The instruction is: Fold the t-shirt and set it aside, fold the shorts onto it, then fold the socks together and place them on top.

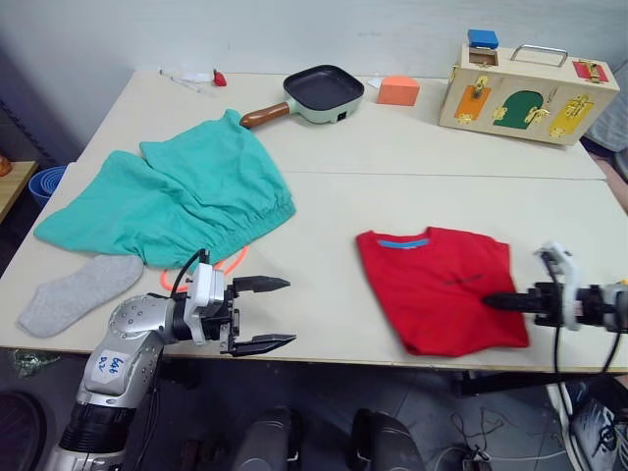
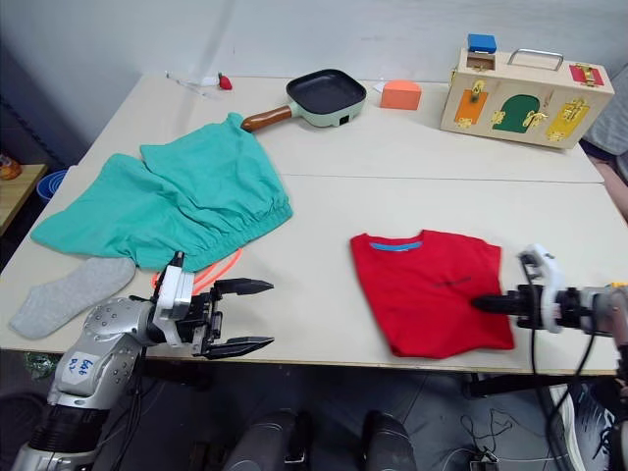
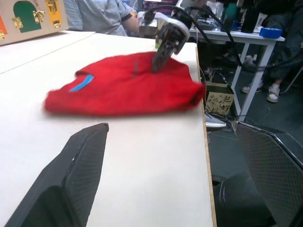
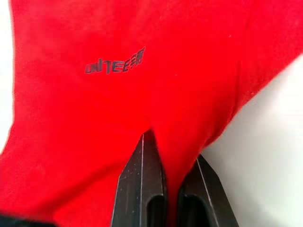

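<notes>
Plainly, one t-shirt (image 1: 446,287) pinched by the right gripper (image 1: 494,301), one shorts (image 1: 177,198), one sock (image 1: 78,292); left gripper (image 1: 273,314) spread.

I see a pale beige worktop (image 1: 412,196) made of two tables pushed together, with a seam running across the middle. Behind it stands a plain light wall (image 1: 294,29). At the far edge sit a green pan (image 1: 322,92), an orange block (image 1: 398,90) and a wooden latch box (image 1: 530,98). To my left, beside the worktop, a blue bowl (image 1: 46,182) rests on a lower surface. The floor (image 1: 442,412) below is dark grey, with cables near the right side. From the left wrist I see a white desk (image 3: 236,35) and a seated person (image 3: 102,16).
</notes>
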`<state>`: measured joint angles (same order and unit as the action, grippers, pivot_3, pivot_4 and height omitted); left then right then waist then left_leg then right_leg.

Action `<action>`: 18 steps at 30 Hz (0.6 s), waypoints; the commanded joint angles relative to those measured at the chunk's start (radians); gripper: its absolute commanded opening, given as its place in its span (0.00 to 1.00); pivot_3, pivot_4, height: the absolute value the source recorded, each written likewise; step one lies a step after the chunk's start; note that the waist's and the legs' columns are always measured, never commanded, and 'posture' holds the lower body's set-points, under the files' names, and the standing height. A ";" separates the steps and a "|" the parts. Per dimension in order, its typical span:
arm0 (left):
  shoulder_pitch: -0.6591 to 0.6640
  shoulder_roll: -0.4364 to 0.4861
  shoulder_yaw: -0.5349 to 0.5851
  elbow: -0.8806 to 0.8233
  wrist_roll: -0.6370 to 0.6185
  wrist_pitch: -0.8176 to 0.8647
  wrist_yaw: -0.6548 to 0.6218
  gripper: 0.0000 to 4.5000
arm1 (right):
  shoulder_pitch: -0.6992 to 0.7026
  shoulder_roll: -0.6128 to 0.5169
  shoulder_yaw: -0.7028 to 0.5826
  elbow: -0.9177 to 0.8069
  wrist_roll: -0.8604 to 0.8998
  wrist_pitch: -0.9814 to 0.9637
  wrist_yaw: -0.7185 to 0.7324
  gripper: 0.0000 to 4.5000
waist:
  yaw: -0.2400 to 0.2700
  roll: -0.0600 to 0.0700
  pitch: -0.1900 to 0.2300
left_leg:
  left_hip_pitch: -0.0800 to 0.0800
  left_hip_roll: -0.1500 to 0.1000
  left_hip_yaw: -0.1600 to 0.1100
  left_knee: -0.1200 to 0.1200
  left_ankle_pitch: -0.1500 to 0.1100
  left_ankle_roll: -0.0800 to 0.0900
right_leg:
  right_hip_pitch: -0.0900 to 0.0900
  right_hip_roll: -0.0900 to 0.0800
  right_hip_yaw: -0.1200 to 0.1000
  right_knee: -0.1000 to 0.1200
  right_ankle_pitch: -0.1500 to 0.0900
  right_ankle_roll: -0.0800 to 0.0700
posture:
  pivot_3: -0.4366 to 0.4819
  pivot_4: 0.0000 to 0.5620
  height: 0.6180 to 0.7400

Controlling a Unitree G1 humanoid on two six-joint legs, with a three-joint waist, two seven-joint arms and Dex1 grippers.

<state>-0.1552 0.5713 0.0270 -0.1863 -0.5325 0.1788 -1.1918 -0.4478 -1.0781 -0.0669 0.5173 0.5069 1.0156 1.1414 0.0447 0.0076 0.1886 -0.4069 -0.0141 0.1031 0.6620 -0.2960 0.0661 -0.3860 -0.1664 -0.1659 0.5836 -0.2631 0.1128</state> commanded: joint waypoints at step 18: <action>-0.023 0.024 0.022 -0.018 -0.006 -0.014 -0.004 1.00 | -0.290 -0.017 0.036 0.580 -0.308 -0.303 0.023 0.00 | -0.027 0.000 0.000 | 0.000 0.001 0.004 0.000 0.001 -0.002 | -0.004 0.000 0.005 0.002 0.000 0.000 | 0.48 0.27 1.00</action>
<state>-0.1809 0.5835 0.0272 -0.1805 -0.5312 0.1747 -1.1978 -0.7351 -1.1018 -0.0169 1.0873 0.2064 0.6684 1.1596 0.0177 0.0077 0.1888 -0.4067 -0.0125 0.1074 0.6623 -0.2950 0.0639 -0.3899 -0.1663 -0.1607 0.5854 -0.2631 0.1128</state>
